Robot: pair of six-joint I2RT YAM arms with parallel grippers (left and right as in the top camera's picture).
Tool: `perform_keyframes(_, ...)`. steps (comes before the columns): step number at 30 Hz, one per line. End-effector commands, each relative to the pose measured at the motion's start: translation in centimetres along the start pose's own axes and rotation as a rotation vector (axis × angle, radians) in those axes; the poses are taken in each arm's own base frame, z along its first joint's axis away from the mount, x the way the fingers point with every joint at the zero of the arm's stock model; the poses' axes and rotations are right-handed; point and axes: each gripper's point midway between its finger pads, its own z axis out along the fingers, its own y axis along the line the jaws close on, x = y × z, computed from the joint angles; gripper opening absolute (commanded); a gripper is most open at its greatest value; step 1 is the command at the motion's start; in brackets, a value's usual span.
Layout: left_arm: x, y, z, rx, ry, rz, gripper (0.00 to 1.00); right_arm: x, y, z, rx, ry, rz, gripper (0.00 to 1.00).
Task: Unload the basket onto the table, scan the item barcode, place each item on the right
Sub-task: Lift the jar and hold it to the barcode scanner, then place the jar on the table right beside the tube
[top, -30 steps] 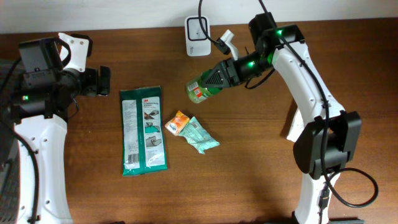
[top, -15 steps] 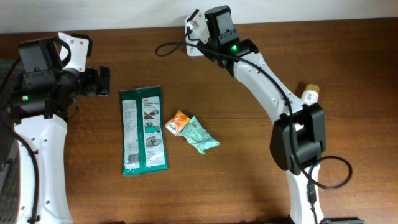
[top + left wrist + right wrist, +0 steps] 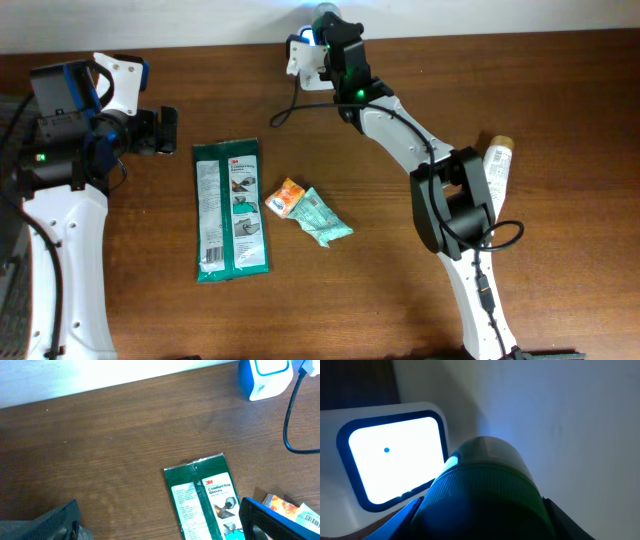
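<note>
At back edge of bench (image 3: 400, 300): right pincer (image 3: 325, 30) grips bottle (image 3: 485, 495), cap just beside lit scanner (image 3: 395, 457). Left pincer (image 3: 168, 131) gapes wide near left edge, beside packet (image 3: 232, 208).

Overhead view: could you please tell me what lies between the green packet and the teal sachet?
An orange sachet lies there, against the teal sachet; the overhead view shows it.

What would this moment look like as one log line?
step: scan | right gripper: shut on bottle, at lit scanner | left gripper: open, empty | green packet: on table
</note>
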Motion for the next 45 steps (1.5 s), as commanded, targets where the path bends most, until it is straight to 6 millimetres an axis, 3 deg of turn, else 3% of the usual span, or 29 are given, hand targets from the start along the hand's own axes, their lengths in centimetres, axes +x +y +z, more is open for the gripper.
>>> perform_keyframes(1, -0.8, 0.0, -0.7, 0.003, -0.028, 0.013, 0.99, -0.3, -2.4, -0.5, 0.056, -0.004, -0.001, 0.29)
perform_keyframes(5, -0.7, 0.0, -0.7, 0.003, -0.028, 0.013, 0.99, -0.2, -2.7, -0.7, 0.062, 0.008, 0.011, 0.29)
perform_keyframes(8, -0.7, 0.0, -0.7, 0.003, -0.027, 0.013, 0.99, 0.1, -5.6, -2.3, 0.080, 0.007, 0.200, 0.30)
perform_keyframes(12, -0.8, 0.0, -0.7, 0.003, -0.028, 0.013, 0.99, -0.1, -9.7, -7.8, 0.001, 0.007, 0.497, 0.29)
perform_keyframes(14, -0.7, 0.0, -0.7, 0.003, -0.027, 0.013, 0.99, 0.1, -10.2, -10.5, -0.067, 0.030, 0.637, 0.24)
perform_keyframes(16, -0.8, 0.0, -0.7, 0.003, -0.028, 0.013, 0.99, -0.4, -7.9, -14.2, -0.271, 0.055, 0.787, 0.22)
perform_keyframes(18, -0.7, 0.0, -0.7, 0.003, -0.027, 0.013, 0.99, -0.6, -4.7, -16.5, -0.448, 0.117, 0.895, 0.26)
perform_keyframes(21, -0.8, 0.0, -0.7, 0.003, -0.028, 0.013, 0.99, 0.8, 1.1, -19.7, -0.672, 0.317, 0.953, 0.29)
perform_keyframes(23, -0.8, 0.0, -0.7, 0.003, -0.028, 0.013, 0.99, 1.9, 3.2, -20.9, -0.739, 0.414, 0.971, 0.30)
perform_keyframes(26, -0.7, 0.0, -0.7, 0.003, -0.027, 0.013, 0.99, 5.6, 5.7, -21.7, -0.788, 0.576, 1.042, 0.31)
perform_keyframes(31, -0.8, 0.0, -0.7, 0.003, -0.028, 0.013, 0.99, 15.4, 9.5, -22.3, -0.774, 0.867, 1.256, 0.30)
perform_keyframes(32, -0.7, 0.0, -0.7, 0.003, -0.027, 0.013, 0.99, 17.9, 10.4, -23.0, -0.772, 0.928, 1.293, 0.30)
perform_keyframes(37, -0.8, 0.0, -0.7, 0.003, -0.028, 0.013, 0.99, 24.8, 14.9, -26.5, -0.781, 1.160, 1.439, 0.31)
perform_keyframes(40, -0.7, 0.0, -0.7, 0.003, -0.028, 0.013, 0.99, 28.7, 15.3, -28.1, -0.668, 1.303, 1.619, 0.31)
perform_keyframes(43, -0.8, 0.0, -0.7, 0.003, -0.028, 0.013, 0.99, 32.3, 15.1, -29.0, -0.578, 1.354, 1.663, 0.31)
perform_keyframes(45, -0.7, 0.0, -0.7, 0.003, -0.027, 0.013, 0.99, 33.4, 15.0, -29.3, -0.547, 1.364, 1.677, 0.35)
